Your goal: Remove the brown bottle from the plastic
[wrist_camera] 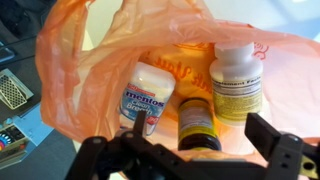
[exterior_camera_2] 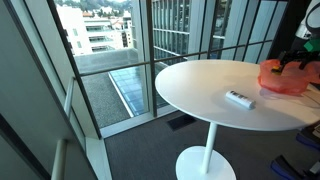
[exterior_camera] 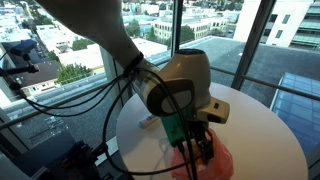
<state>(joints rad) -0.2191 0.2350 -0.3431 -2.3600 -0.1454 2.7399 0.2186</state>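
Wrist view shows the brown bottle [wrist_camera: 198, 122] sitting inside the orange plastic bag [wrist_camera: 90, 70], between a Mentos tub [wrist_camera: 143, 95] and a white pill bottle [wrist_camera: 236, 80]: three containers, only one brown. It looks rigid, light and smooth, so probably slippery; I'd grip across its body. The hand [wrist_camera: 203, 140] hovers over it, fingers spread, holding nothing.

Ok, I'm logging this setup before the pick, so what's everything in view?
plastic bag: one, orange, open on the table
brown bottle: one, brown with yellow label, in the bag, middle
Mentos tub: one, white, in the bag beside the brown bottle
pill bottle: one, white, in the bag, other side
small oblong object: one, white, on the table apart from the bag
table: one, white, round, by windows
tool: one, black, open, over the bag
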